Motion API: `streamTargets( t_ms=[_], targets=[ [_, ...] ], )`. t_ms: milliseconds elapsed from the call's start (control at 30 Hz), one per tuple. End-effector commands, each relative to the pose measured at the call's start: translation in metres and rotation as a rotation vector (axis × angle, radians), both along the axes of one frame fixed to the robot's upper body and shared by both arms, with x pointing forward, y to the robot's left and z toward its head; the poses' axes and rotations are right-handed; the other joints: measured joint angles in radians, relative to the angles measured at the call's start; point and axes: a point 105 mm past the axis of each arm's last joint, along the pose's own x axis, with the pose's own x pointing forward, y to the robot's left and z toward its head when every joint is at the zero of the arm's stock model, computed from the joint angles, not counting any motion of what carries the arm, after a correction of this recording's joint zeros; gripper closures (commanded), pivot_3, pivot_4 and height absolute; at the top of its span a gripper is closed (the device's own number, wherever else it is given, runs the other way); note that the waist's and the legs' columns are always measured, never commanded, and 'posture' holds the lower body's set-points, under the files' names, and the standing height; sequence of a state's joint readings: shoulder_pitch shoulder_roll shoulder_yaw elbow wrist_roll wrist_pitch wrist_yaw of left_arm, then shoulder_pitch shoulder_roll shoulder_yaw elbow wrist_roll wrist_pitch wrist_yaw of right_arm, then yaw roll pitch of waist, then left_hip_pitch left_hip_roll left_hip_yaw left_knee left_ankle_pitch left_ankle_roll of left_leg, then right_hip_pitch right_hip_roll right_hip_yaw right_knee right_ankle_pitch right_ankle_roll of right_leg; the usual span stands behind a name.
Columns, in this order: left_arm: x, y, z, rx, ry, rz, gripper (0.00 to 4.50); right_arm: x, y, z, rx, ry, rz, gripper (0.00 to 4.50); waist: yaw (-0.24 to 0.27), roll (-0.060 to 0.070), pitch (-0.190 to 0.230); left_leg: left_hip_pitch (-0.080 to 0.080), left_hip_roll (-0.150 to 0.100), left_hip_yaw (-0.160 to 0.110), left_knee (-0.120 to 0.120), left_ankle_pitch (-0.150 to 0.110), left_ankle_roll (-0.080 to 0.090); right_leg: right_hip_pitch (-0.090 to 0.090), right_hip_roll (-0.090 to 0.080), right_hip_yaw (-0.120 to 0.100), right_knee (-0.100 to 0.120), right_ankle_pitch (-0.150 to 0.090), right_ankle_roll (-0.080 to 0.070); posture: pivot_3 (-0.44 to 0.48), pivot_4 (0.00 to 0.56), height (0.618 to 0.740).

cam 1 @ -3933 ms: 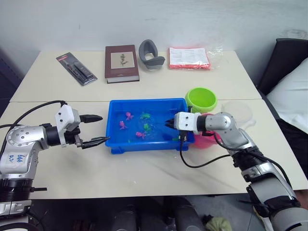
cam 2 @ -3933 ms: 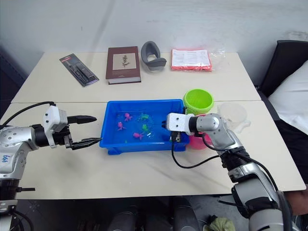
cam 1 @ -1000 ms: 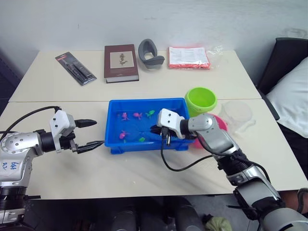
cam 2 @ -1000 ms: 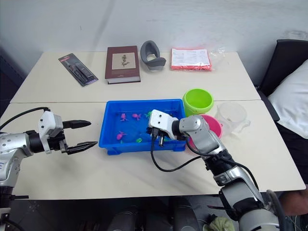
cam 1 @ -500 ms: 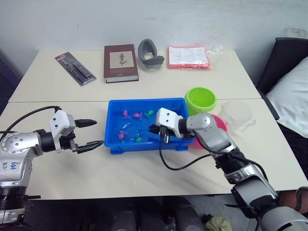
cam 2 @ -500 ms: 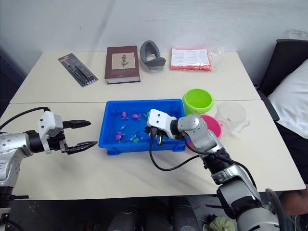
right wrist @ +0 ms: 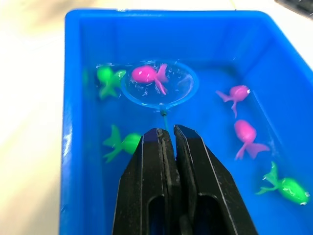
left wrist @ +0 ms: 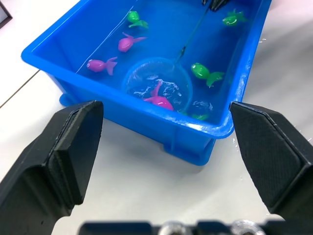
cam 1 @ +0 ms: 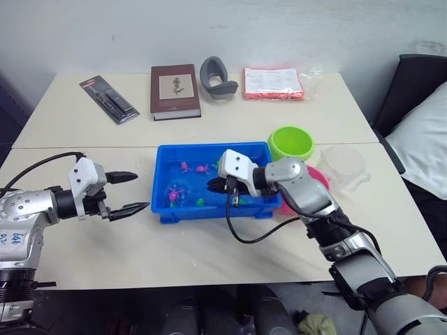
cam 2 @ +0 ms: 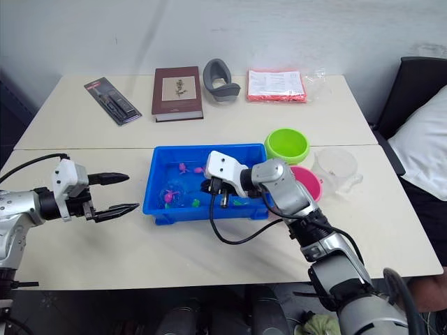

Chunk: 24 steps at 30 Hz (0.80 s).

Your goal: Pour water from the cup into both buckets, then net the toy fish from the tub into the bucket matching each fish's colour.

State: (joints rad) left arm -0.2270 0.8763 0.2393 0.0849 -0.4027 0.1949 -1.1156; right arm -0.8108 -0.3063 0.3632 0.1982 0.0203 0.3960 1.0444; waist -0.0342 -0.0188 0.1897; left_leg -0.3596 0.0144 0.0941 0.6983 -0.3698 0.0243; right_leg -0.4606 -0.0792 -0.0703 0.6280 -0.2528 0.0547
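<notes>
Left eye view: the blue tub (cam 1: 213, 150) stands near the middle of the table (cam 1: 209, 244). The right gripper (cam 1: 215, 185) reaches into the tub from the right side. The left gripper (cam 1: 134, 192) hovers just beside the left wall of the tub, with its two fingers wide apart and nothing between them. The lime green bucket (cam 1: 290, 143) is behind the right corner of the tub, the pink bucket (cam 1: 316, 179) is partly hidden by the right arm, and the clear cup (cam 1: 342, 164) stands to the right of the buckets. At the far side of the table lie a book (cam 1: 174, 91), a black packaged tool (cam 1: 110, 100), a grey curved object (cam 1: 217, 77) and a red-edged packet (cam 1: 273, 83).

Left wrist view: the net (left wrist: 158, 89) lies in the water near the front wall of the tub, and a pink fish (left wrist: 157, 99) is inside its hoop. Other pink and green toy fish (left wrist: 208, 72) float around it.

Right wrist view: the two fingers (right wrist: 155, 186) are pressed together on the thin handle of the net. The hoop holds the pink fish, and a green fish (right wrist: 108, 78) floats just beside the hoop.
</notes>
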Motion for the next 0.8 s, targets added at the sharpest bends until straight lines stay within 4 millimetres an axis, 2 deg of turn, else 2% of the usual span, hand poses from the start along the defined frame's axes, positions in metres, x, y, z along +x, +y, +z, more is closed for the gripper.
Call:
streamTargets(
  t_ms=[33, 100, 233, 300, 400, 533, 667, 800],
  targets=[
    [-0.002, -0.001, 0.012, -0.003, -0.053, -0.007, 0.07, -0.002, -0.004, 0.018, 0.073, 0.013, -0.008, 4.5, 0.0, 0.0, 0.0, 0.0, 0.0, 0.0, 0.0, 0.0, 0.0, 0.0, 0.0, 0.0, 0.0, 0.0, 0.0, 0.0, 0.15, 0.74],
    [-0.002, -0.005, 0.014, -0.02, -0.059, -0.009, 0.07, -0.003, -0.018, 0.023, 0.137, 0.073, -0.041, 4.5, 0.001, 0.0, 0.0, 0.0, 0.0, 0.0, 0.0, 0.0, 0.0, 0.0, 0.0, 0.0, 0.0, 0.0, 0.0, 0.0, 0.15, 0.74],
    [-0.003, -0.011, 0.023, -0.063, -0.08, -0.01, 0.07, -0.005, -0.04, 0.03, 0.164, 0.078, -0.063, 4.5, 0.006, 0.0, 0.0, -0.001, 0.0, -0.001, 0.0, 0.0, 0.0, 0.0, 0.0, -0.001, -0.001, 0.0, 0.0, 0.0, 0.15, 0.74],
    [-0.006, -0.013, 0.026, -0.06, -0.08, -0.009, 0.07, -0.008, -0.053, 0.037, 0.23, 0.102, -0.081, 4.5, 0.006, 0.0, 0.0, -0.001, 0.0, -0.001, 0.0, 0.0, 0.0, 0.0, 0.0, -0.001, 0.0, 0.0, 0.0, 0.0, 0.15, 0.74],
    [-0.011, -0.017, 0.034, -0.078, -0.087, -0.013, 0.07, -0.014, -0.072, 0.036, 0.218, 0.065, -0.077, 4.5, 0.006, 0.0, 0.0, -0.001, 0.0, -0.001, 0.0, 0.0, 0.0, 0.0, 0.0, -0.001, 0.0, 0.0, 0.0, 0.0, 0.15, 0.74],
    [-0.016, -0.03, 0.039, -0.087, -0.101, -0.051, 0.07, -0.021, -0.09, 0.048, 0.298, 0.046, -0.137, 4.5, 0.005, 0.0, 0.0, 0.0, 0.0, 0.0, 0.0, 0.0, 0.0, 0.0, 0.0, 0.0, 0.0, 0.0, 0.0, 0.0, 0.15, 0.74],
    [-0.009, -0.043, 0.045, -0.125, -0.112, -0.083, 0.07, -0.027, -0.112, 0.049, 0.326, -0.017, -0.233, 4.5, 0.008, 0.0, 0.0, 0.0, 0.0, -0.001, 0.0, 0.0, 0.0, 0.0, 0.0, 0.0, 0.0, 0.0, 0.0, 0.0, 0.15, 0.74],
    [0.006, -0.053, 0.053, -0.212, -0.111, -0.087, 0.07, -0.044, -0.135, 0.045, 0.314, -0.082, -0.288, 4.5, 0.027, 0.0, 0.0, 0.0, -0.001, -0.001, 0.0, 0.0, 0.0, 0.001, 0.0, 0.0, 0.0, 0.0, 0.0, 0.0, 0.15, 0.74]
  ],
)
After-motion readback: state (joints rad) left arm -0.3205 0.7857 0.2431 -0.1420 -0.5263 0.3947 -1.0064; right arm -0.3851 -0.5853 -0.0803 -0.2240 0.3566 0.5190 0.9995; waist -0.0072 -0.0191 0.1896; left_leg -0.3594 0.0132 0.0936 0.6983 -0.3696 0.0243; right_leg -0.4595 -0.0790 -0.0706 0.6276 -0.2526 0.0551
